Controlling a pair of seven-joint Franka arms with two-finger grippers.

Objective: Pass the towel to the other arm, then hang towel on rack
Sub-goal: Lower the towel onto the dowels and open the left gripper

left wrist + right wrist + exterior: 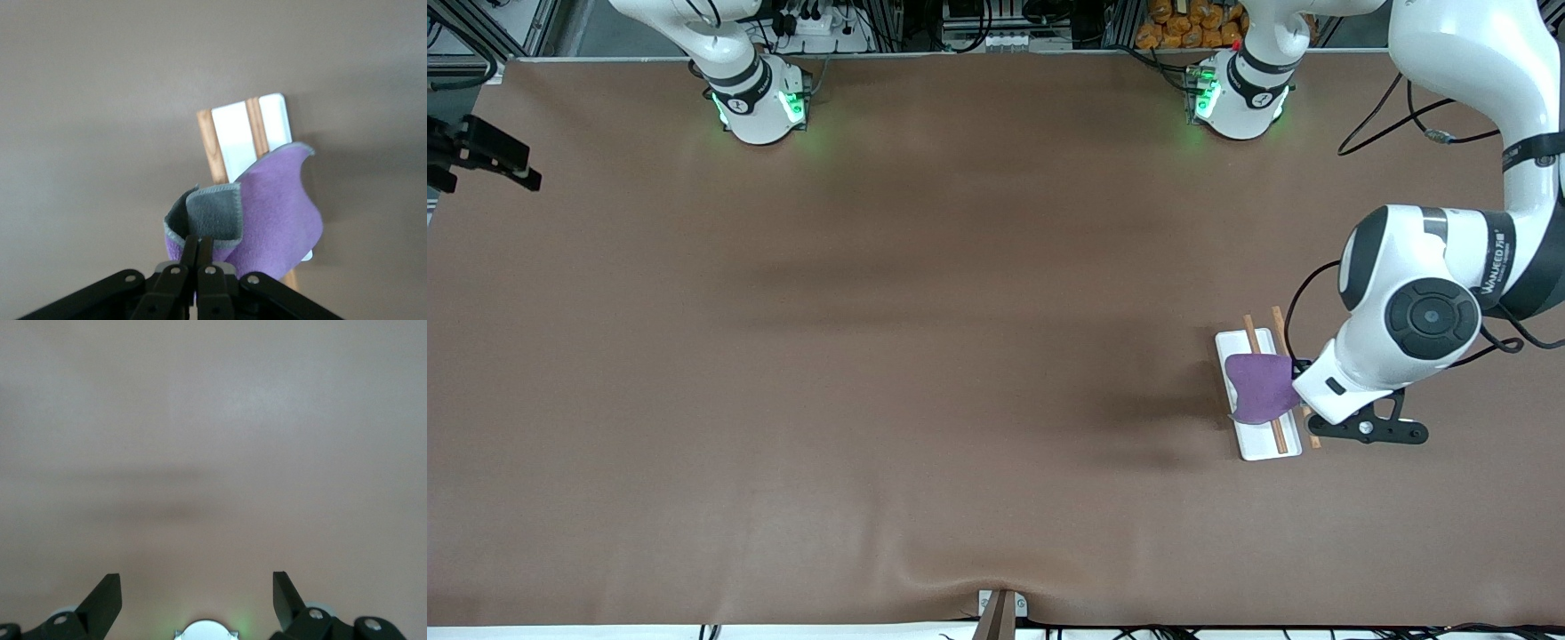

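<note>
Because the towel point(277, 207) is soft, light and limp, you should keep hold of its folded edge, where the left gripper point(198, 250) is clamped shut. It is purple with grey edging, hanging over the rack point(1249, 444) and its 2 rods. The right gripper point(197, 597) waits with jaws apart, holding nothing.

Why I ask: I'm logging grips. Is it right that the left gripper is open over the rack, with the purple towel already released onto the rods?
Not quite. The left gripper is over the rack, but it is shut on the towel, pinching a folded edge, as the left wrist view shows. The towel hangs over the rods and is not released.
</note>
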